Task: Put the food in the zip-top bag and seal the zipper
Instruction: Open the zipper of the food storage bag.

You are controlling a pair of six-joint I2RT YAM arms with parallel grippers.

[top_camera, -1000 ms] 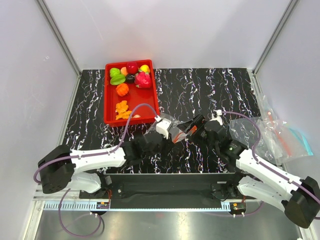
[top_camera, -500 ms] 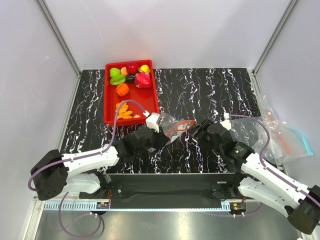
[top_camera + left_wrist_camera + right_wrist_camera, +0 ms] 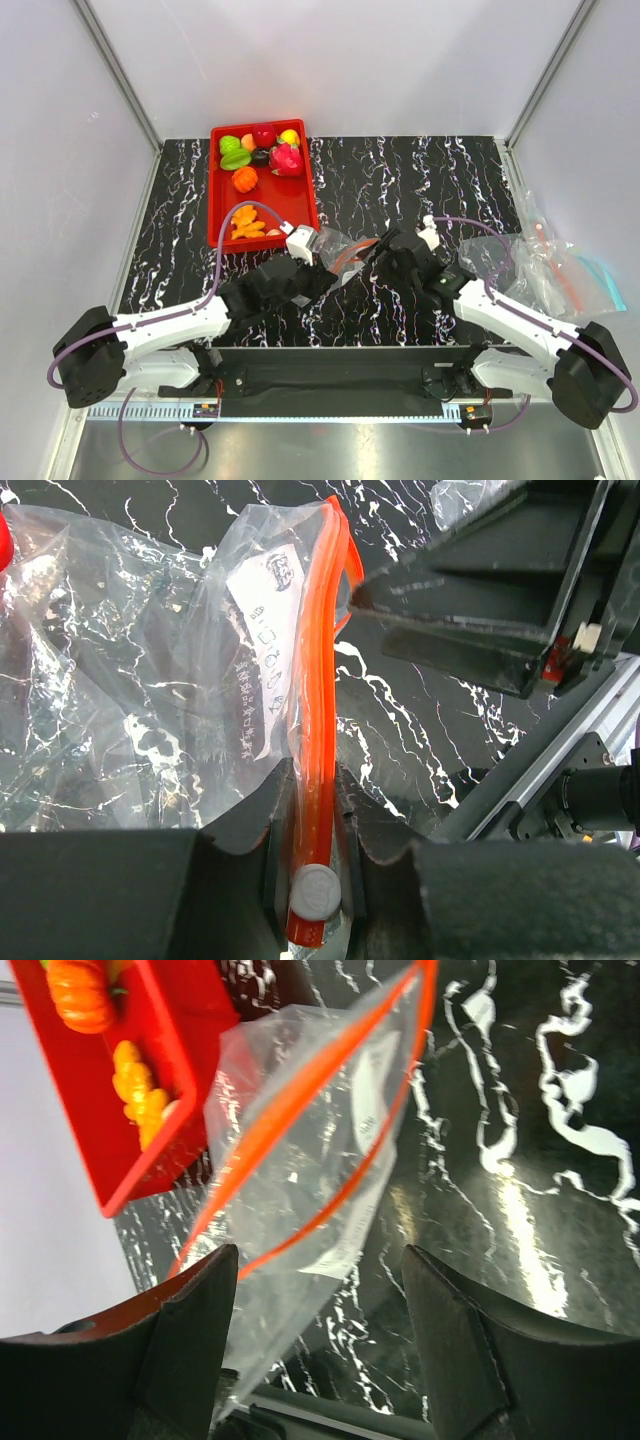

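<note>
The zip-top bag lies just right of the red tray. My left gripper is shut on one end of its zipper, the orange-red strip and white slider sitting between the jaws of the left gripper. In the right wrist view the bag has its mouth parted. My right gripper is open and empty, its jaws wide on either side of the bag's edge in its own view. The food sits in the tray: magenta, orange, green, red and yellow pieces.
Several spare clear bags, one with a blue tint, lie at the table's right edge. The tray's near corner with a knobbly yellow-orange piece is close to the bag. White walls enclose the table.
My right gripper drew back to the right, then came left again up to the bag's mouth. My left gripper shifted slightly left, still holding the zipper.
</note>
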